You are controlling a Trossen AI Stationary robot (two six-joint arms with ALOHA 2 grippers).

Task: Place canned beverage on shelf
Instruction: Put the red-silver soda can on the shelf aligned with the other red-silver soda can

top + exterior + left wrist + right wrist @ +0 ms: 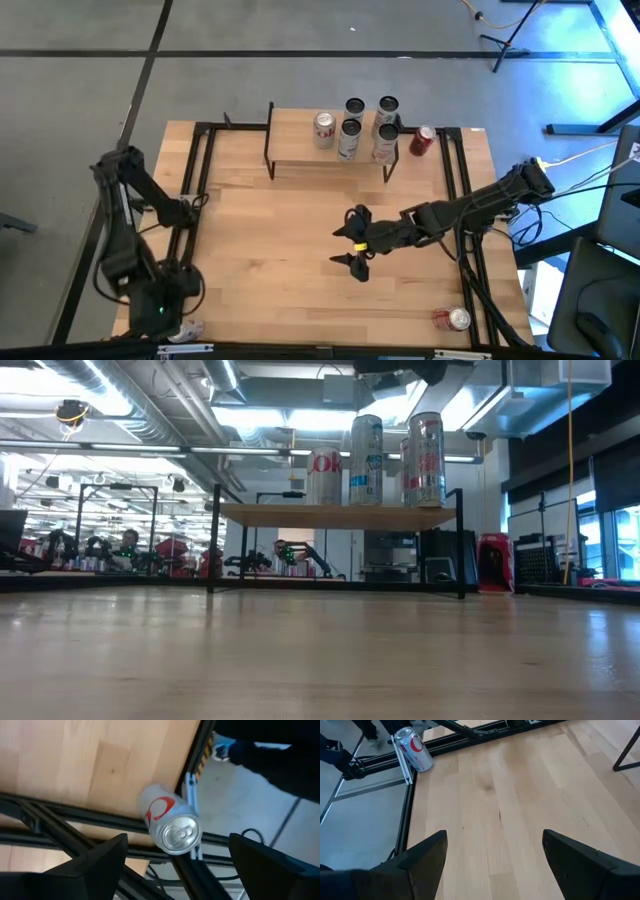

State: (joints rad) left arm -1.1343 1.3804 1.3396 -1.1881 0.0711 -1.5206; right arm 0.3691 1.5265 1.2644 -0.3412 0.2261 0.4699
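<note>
Light wood shelf [300,148] on thin black legs stands at the far edge of the desk [260,250], near the middle. Five cans sit on its right part: a white-red can [324,129], two dark-top tall cans [354,108] [387,106] behind, two silver tall cans [348,139] [385,142] in front. A red can [423,140] stands on the desk just beside the shelf's right end, not on it. Another red can [451,319] lies on its side near the desk's near right corner. A white-red can [186,329] lies at the near left corner against the black frame, close to the left claw [175,865], which hangs over it with fingers wide apart, holding nothing. The right claw [354,240] hovers over the middle of the desk, right of centre, fingers spread wide, empty. Judgement: cans are rigid on the axis but thin-walled, so side squeeze can dent them; smooth metal, likely slippery; if full, moderately heavy, if empty, light and easy to tip. Lying cans will roll. Best hold is across the mid-body with both fingers square to the wall, moderate force. The red upright can by the shelf looks like the easiest pick for the right arm. Shelf's left third is free for placing.
</note>
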